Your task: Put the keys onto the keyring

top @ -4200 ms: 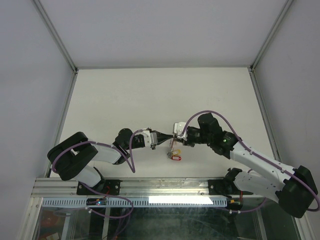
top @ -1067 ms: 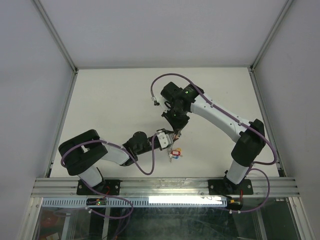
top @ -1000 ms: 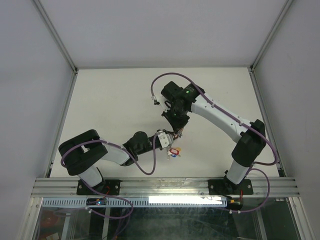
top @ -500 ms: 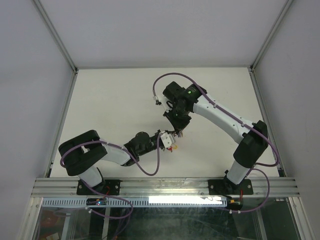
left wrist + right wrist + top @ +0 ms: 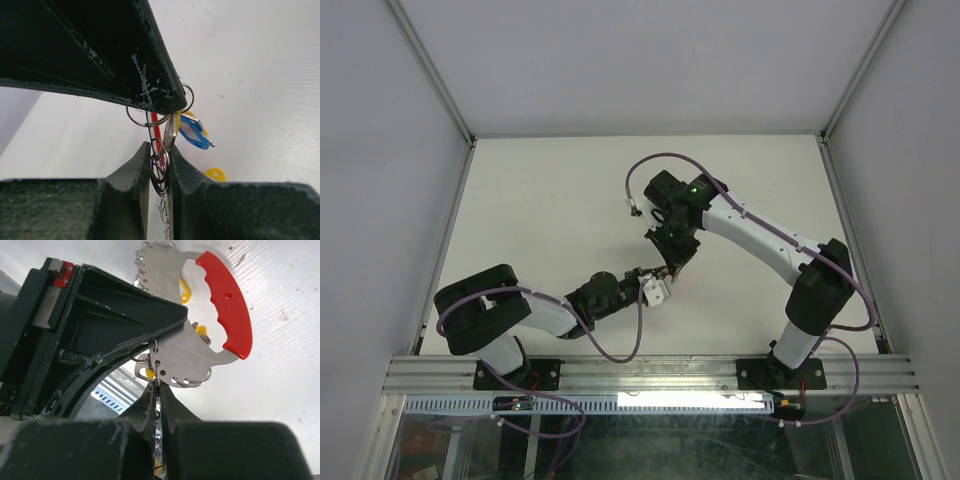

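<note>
- My left jaws are nearly closed, pinching the keyring's grey metal plate, with its small wire rings, between the tips.
- My right jaws are closed tight. They seem to grip the lower edge of the keyring by its grey metal part, though the contact point is thin and hard to make out.
- The keyring shows best in the right wrist view. Its red curved arc is on the far side, its grey plate is toward my fingers, and small wire rings hang along the plate's edges.
- A blue tag hangs just beside the plate in my left jaws, and a yellow tag sits lower, near the worktop.
- Another yellow tag peeks through the keyring's opening in the right wrist view.
- From above, the two arms meet tip to tip over the near middle of the worktop. The left arm reaches in from the left and the right arm points down from beyond.
- The keyring and keys are bunched between the tips and are too small to sort out from that view.
</note>
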Robot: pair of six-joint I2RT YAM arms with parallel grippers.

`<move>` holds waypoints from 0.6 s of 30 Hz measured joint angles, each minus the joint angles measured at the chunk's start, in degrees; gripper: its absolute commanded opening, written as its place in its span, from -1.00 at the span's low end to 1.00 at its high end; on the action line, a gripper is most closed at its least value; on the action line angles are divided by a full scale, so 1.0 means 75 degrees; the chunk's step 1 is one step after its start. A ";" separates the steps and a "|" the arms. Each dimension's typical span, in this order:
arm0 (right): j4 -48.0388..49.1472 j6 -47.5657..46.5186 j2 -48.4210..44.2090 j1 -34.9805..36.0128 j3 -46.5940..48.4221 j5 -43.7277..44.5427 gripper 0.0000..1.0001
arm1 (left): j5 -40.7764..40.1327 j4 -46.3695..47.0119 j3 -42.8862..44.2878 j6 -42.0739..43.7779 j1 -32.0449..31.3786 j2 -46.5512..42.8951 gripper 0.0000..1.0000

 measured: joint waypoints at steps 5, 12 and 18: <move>0.0032 0.0122 0.0277 0.0003 -0.0026 -0.0055 -1.00 | -0.0793 -0.0003 -0.0201 0.0530 -0.0291 -0.0044 -0.93; 0.0393 0.0294 0.0694 0.0058 -0.0364 -0.0125 -1.00 | -0.1856 0.0321 -0.0440 0.1049 -0.0443 -0.0044 -0.14; 0.0644 0.0347 0.0857 0.0015 -0.1058 -0.0388 -1.00 | -0.2066 0.0912 -0.0629 0.1209 -0.0443 -0.0181 0.36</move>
